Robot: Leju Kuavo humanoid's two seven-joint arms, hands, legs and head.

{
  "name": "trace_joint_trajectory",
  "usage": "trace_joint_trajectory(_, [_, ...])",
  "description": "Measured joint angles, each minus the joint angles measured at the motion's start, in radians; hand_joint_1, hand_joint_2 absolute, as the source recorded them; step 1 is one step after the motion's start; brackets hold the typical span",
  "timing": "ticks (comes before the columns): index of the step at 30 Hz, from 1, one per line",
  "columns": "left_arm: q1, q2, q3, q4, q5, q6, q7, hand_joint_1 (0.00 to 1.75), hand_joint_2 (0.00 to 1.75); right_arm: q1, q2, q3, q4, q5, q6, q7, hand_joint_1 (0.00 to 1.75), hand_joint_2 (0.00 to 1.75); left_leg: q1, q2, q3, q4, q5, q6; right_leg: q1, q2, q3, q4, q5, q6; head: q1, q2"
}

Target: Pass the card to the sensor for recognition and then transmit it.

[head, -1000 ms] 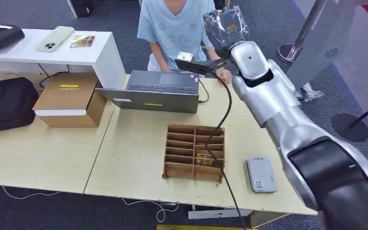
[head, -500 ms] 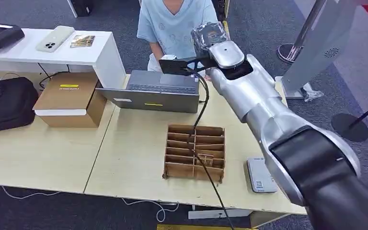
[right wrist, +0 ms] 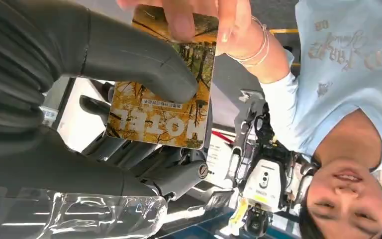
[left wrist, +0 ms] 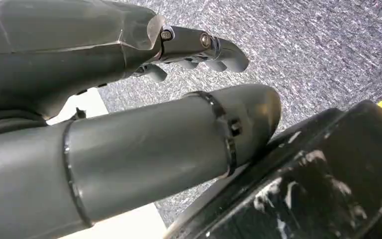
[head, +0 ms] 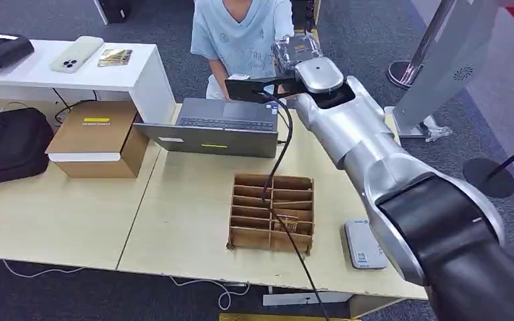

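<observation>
In the right wrist view my right hand (right wrist: 74,94) pinches a yellow-brown card (right wrist: 159,114) printed "HOTEL" between thumb and fingers. A person's hand (right wrist: 194,15) grips the card's far edge at the same time. From the head view my right hand (head: 294,55), wrapped in clear film, is stretched out past the laptop (head: 221,127) to the seated person (head: 244,33). The grey card sensor (head: 363,244) lies on the table's near right, partly behind my forearm. My left hand (left wrist: 129,99) hangs over grey carpet, fingers apart and holding nothing.
A wooden divided card box (head: 272,212) sits mid-table, with a black cable (head: 282,154) from my wrist hanging across it. A cardboard box (head: 97,137) and a black bag (head: 7,144) are at the left. A white side table (head: 73,67) carries a phone.
My right arm has lowered a little in front of the person, carrying the card. The person's hand now holds the card's far edge.
</observation>
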Motion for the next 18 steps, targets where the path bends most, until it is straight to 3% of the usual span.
trace_joint_trajectory(2, [0.0,0.0,0.0,0.0,0.0,-0.002,0.0,0.0,0.0,0.0,0.0,-0.003,0.002,0.001,-0.003,0.0,1.73,1.75,0.0,0.0,0.0,0.0,0.0,0.0,0.0,0.0,0.0,0.0,0.0,0.0,0.0,0.0])
trace_joint_trajectory(3, [0.0,0.0,0.0,0.0,0.0,-0.006,0.001,0.0,0.0,0.0,0.0,-0.004,0.003,0.001,-0.003,0.0,1.55,1.75,0.0,0.0,0.0,0.0,0.0,0.0,0.0,0.0,0.0,0.0,0.0,0.0,0.0,0.0])
trace_joint_trajectory(4, [0.0,0.0,0.0,0.0,0.0,-0.011,0.005,0.0,0.0,0.0,0.0,-0.005,0.004,0.001,-0.003,0.0,0.31,1.75,0.0,0.0,0.0,0.0,0.0,0.0,0.0,0.0,0.0,0.0,0.0,0.0,0.0,0.0])
trace_joint_trajectory(5, [0.0,0.0,0.0,0.0,0.0,-0.016,0.007,0.0,0.0,0.0,0.0,-0.006,0.005,0.002,-0.003,0.0,0.0,1.75,0.0,0.0,0.0,0.0,0.0,0.0,0.0,0.0,0.0,0.0,0.0,0.0,0.0,0.0])
trace_joint_trajectory(18, [0.0,0.0,-0.009,0.0,0.0,-0.018,0.018,0.0,0.0,-0.001,-0.003,-0.033,0.005,0.001,-0.047,0.008,0.0,1.75,0.0,0.0,0.0,0.0,0.0,0.0,0.0,0.0,0.0,0.0,0.0,0.0,0.0,0.0])
